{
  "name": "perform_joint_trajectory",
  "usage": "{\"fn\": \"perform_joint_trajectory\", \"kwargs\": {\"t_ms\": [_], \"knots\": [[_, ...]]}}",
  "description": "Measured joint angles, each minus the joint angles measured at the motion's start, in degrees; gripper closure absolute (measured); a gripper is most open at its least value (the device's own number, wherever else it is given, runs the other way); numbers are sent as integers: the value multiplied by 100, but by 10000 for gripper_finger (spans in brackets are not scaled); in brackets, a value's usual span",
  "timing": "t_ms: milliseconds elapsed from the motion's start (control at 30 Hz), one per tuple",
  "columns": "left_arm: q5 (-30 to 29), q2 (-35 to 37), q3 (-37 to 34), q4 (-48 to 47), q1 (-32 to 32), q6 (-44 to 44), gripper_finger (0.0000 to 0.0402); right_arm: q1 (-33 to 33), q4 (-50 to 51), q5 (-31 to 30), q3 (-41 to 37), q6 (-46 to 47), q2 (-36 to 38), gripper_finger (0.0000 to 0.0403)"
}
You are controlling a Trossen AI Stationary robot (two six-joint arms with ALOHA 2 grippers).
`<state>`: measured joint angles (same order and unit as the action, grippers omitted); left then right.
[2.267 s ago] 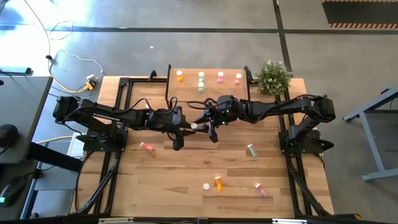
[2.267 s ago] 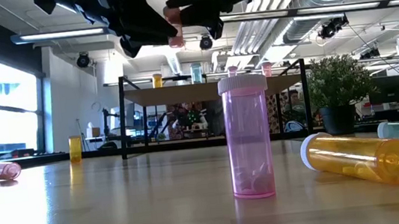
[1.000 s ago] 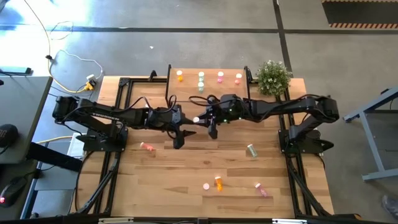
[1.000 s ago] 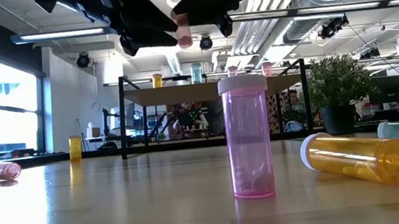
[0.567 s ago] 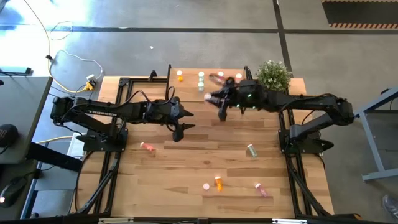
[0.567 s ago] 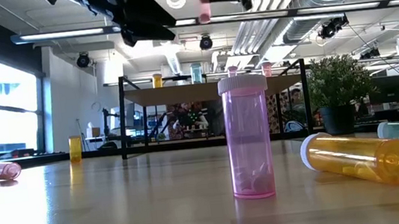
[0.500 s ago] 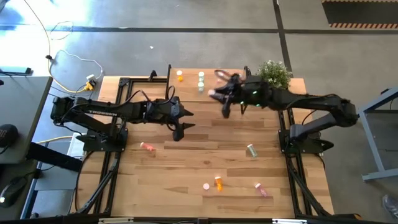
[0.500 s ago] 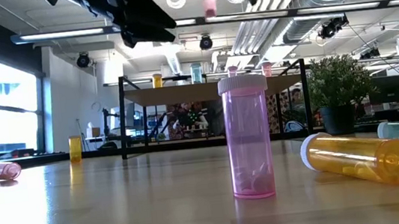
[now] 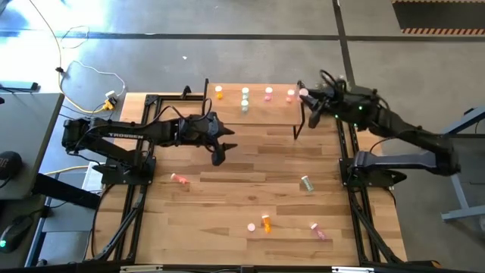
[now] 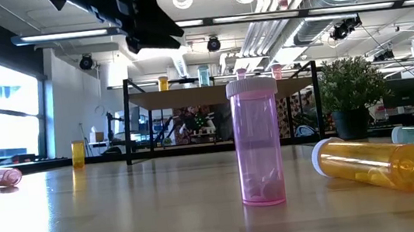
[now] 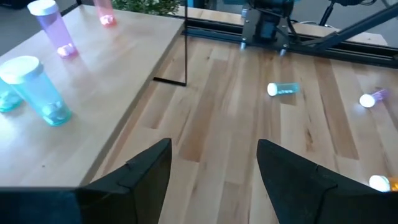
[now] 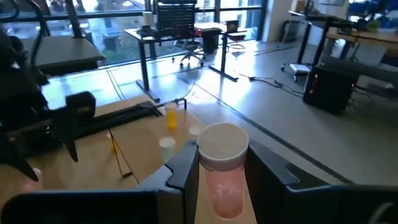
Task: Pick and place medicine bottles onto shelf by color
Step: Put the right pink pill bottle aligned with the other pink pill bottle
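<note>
The right gripper [image 9: 306,97] is clamped on a pink bottle [image 12: 222,163], white cap toward the wrist camera and long axis running across the nearly level fingers, so it is carried roughly upright. In the high view this gripper hangs just beside the right end of the shelf [image 9: 254,112], close to the pink bottles [image 9: 290,95] already standing in the back row there. That is the relation that counts: the pink group lies a little to the left of the carried bottle, on the board, so I judge the coming move to be a short shift inward and a lowering beside them. Farther off, the left gripper [image 9: 219,154] waits above the tabletop in front of the shelf's left part, fingers spread wide and holding nothing; the right arm is plainly the nearer one
</note>
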<state>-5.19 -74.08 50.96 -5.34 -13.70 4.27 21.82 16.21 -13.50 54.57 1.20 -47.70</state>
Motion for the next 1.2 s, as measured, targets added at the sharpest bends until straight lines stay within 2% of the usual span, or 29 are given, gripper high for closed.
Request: {"fn": "perform_joint_trajectory", "kwargs": {"t_ms": [167, 400, 800, 1200], "knots": [[2, 0, -2, 2, -112, 0, 174, 198, -1012, 3, -1273, 292, 467, 311], [2, 0, -2, 2, -199, 0, 174, 310, -2703, 45, -2607, 436, 293, 311], [-2, -2, -4, 2, -204, 1, 174, 604, -3264, 363, -2736, 134, -723, 311], [-17, -4, -4, 2, -203, 0, 174, 818, -3371, 516, -2734, 266, -1097, 311]]}}
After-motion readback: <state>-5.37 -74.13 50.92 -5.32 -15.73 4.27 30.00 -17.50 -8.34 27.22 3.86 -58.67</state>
